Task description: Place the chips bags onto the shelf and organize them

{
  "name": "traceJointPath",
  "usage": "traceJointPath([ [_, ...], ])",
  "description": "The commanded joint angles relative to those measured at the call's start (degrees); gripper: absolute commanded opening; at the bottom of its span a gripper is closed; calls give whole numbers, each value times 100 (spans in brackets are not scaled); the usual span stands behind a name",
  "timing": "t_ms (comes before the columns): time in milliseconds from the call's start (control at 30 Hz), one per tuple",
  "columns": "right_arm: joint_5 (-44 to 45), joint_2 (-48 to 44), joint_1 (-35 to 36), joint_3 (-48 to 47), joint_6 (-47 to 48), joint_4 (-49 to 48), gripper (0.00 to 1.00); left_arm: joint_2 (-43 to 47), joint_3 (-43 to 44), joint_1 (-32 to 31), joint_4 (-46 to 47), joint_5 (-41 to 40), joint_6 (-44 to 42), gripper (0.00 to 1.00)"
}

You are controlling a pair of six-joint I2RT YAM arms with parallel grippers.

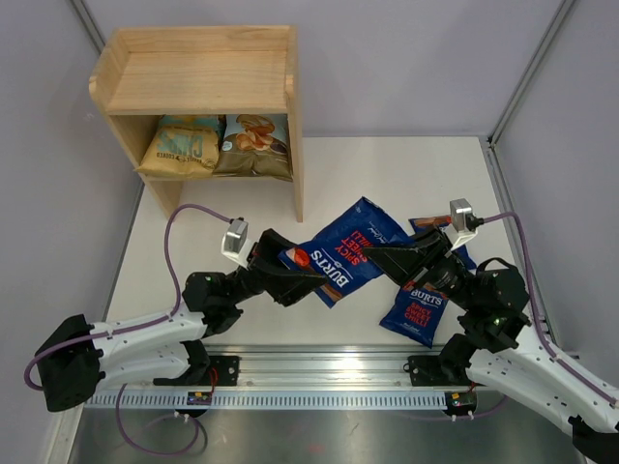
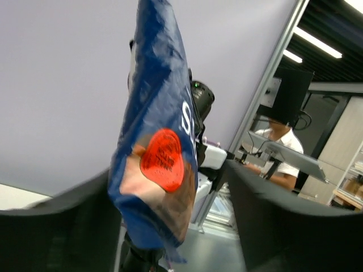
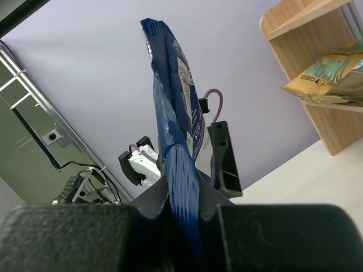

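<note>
Right wrist: the right pincer (image 3: 184, 195) is narrow, clamped on one edge of the held Burts bag (image 1: 343, 249), which stands up out of the jaws.
Left wrist: the left pincer (image 2: 168, 173) is wide, with a finger on either side of the same bag's red-badged end. As far as I can tell, neither finger presses it.
Right arm pose: elbow raised over the near right edge, forearm slanting in toward the middle.
Left arm pose: stretched high from the near left corner, wrist turned to face the other across the bag.
Middle: the held Burts bag hangs off the tabletop (image 1: 387, 174) between both pincers, well apart from the shelf (image 1: 193, 82).
Right of middle: a loose Burts bag (image 1: 416, 311) lies flat beneath the right forearm. A third bag (image 1: 432, 223), dark blue with a red corner, is mostly hidden behind that arm.
Far left: on the shelf's lower tier, the yellow-tan bag (image 1: 180, 145) and a second large bag (image 1: 253, 143) sit side by side, touching. No bag shows on the upper tier.
Done: both large bags are shelved.
Left to do: the three smaller bags. The held one looks to be mid hand-over.
</note>
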State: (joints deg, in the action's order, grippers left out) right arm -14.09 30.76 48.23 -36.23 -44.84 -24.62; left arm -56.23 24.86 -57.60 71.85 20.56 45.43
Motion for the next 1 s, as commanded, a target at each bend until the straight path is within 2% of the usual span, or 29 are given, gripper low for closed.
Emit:
traceJointPath([
  [0, 81, 35, 2, 89, -78, -737, 16, -46, 309, -32, 479, -490, -78, 51],
  [33, 116, 9, 2, 116, -86, -728, 16, -11, 326, -32, 418, -535, -61, 35],
  [100, 266, -70, 2, 125, 10, -632, 22, 50, 265, -32, 198, -736, -87, 25],
  [133, 353, -114, 2, 116, 54, -458, 25, 155, 247, -32, 119, -798, -113, 15],
  [200, 625, -298, 2, 107, 168, -237, 41, 305, 256, -23, -284, -965, -200, 10],
  [233, 740, -351, 2, 72, 290, 68, 50, 410, 299, -14, -477, -974, -262, 6],
  [267, 1019, -508, 2, 29, 396, 315, 63, 646, 352, 21, -958, -1009, -315, 5],
  [300, 1222, -597, 2, -33, 493, 613, 89, 770, 483, 65, -1241, -1088, -402, 4],
  [333, 1372, -676, 2, -173, 563, 1217, 99, 936, 580, 117, -1531, -1124, -447, 4],
  [433, 2294, -966, 2, -463, 1046, 2421, 100, 1552, 983, 521, -3057, -1282, -518, 3],
  [500, 2857, -1116, 2, -569, 1135, 3205, 100, 1895, 1283, 1004, -3676, -1300, -465, 2],
  [600, 3324, -1248, 2, -640, 1127, 3665, 99, 2010, 2108, 1716, -5063, -1501, -368, 2],
  [633, 3403, -1274, 2, -640, 1066, 3736, 99, 1967, 2354, 2057, -5850, -1632, -351, 2],
  [667, 3526, -1318, 2, -640, 1039, 3797, 100, 1879, 2913, 2234, -6171, -1712, -272, 2],
  [733, 3579, -1336, -6, -657, 986, 3921, 99, 1476, 3505, 2621, -7039, -1696, -141, 2],
  [767, 3640, -1345, 2, -666, 960, 3965, 99, 1309, 4013, 3049, -7167, -1469, 60, 2],
  [833, 3728, -1354, 2, -693, 863, 4114, 99, 773, 4499, 3763, -7712, -1240, 351, 1],
  [967, 3799, -1485, 2, -693, 775, 4290, 99, 17, 5193, 4941, -7537, -99, 1273, 1],
])
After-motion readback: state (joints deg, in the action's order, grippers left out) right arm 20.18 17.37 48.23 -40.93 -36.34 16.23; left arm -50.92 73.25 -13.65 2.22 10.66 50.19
